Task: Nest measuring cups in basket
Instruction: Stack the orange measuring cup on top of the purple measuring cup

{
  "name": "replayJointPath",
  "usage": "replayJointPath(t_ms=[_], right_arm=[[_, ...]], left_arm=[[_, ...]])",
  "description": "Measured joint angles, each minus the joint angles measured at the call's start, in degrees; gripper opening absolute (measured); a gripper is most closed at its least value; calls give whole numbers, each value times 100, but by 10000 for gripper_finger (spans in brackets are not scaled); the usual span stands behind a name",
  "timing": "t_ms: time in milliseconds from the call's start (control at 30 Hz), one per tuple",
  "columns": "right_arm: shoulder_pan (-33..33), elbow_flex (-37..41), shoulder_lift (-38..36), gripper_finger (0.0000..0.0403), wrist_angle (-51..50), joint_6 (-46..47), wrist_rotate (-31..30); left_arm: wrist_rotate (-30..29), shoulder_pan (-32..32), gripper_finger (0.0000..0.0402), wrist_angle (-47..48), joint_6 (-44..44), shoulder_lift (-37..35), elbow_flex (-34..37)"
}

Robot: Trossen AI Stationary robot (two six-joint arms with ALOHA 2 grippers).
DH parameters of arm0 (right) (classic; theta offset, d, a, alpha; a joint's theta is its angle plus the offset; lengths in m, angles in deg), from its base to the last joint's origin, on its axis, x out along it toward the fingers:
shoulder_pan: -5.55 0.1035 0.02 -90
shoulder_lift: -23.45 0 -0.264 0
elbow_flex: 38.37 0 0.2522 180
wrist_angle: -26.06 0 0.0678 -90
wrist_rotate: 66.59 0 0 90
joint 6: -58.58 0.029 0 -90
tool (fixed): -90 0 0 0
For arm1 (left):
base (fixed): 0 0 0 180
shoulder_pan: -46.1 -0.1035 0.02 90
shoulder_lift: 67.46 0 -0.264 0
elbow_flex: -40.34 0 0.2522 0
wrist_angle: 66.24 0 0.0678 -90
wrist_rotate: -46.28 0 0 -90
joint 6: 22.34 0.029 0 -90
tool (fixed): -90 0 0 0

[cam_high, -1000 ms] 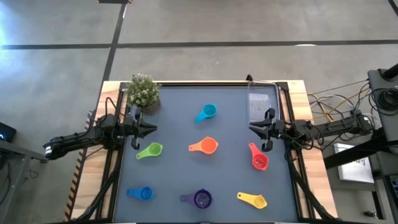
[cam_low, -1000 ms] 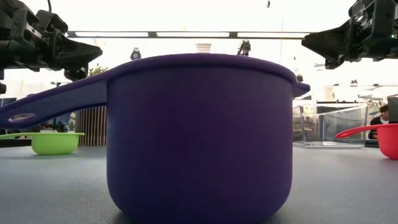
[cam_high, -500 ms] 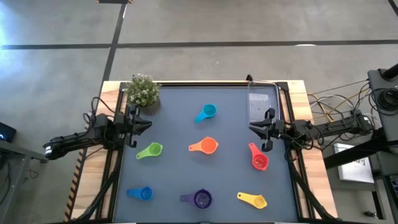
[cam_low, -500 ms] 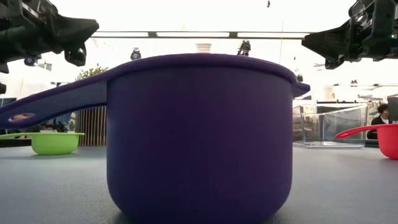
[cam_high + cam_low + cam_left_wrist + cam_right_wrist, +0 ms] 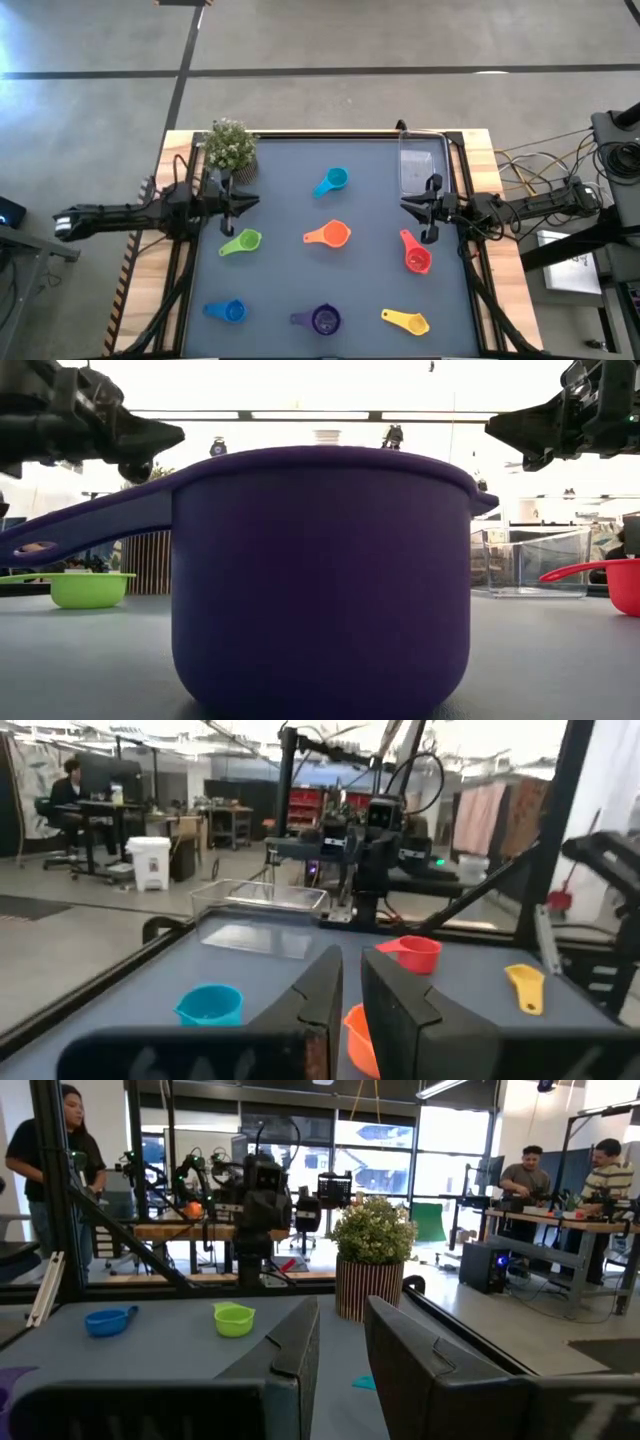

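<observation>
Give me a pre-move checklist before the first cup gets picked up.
1. Left gripper holds nothing, fingers shut: ok.
2. Right gripper holds nothing: ok.
3. Basket free of cups: ok.
4. Seven cups apart on the table: light blue, orange, green, red, blue, purple, yellow: ok.
5. Blue cup upright: ok.
6. Plant close to left gripper: not ok.

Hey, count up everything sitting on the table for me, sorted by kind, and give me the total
Measuring cups: 6 (light blue, orange, green, red, blue, purple)
Yellow scoop: 1
Clear basket: 1
Potted plant: 1
Total: 9
</observation>
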Motion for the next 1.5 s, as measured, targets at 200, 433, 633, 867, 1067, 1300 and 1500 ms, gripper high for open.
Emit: replayJointPath(t_ms=[200, 433, 633, 867, 1067, 1300, 1500], right_arm=[[0, 2, -1, 73, -1, 0, -1], [0, 0, 0, 73, -9, 0, -2], [1, 1, 0, 73, -13, -1, -1], [0, 1, 0, 73, -13, 0, 0], [0, 2, 0, 73, -14, 0, -2], [0, 1, 0, 73, -15, 0, 0], [2, 2, 0, 73, -15, 0, -1]], left_arm=[[-393, 231, 24, 1315, 462, 1436, -1469], [-569, 521, 21, 2764, 492, 3196, -2959], [-1088, 1140, 2, 2755, 525, 4309, -3584], [-1258, 1610, 15, 2740, 324, 5367, -4316], [-1100, 1647, 56, 3178, 37, 6281, -5000], [-1103, 1645, 153, 3626, -156, 7177, -5513], [-1107, 1645, 227, 3649, -254, 7477, -5579]])
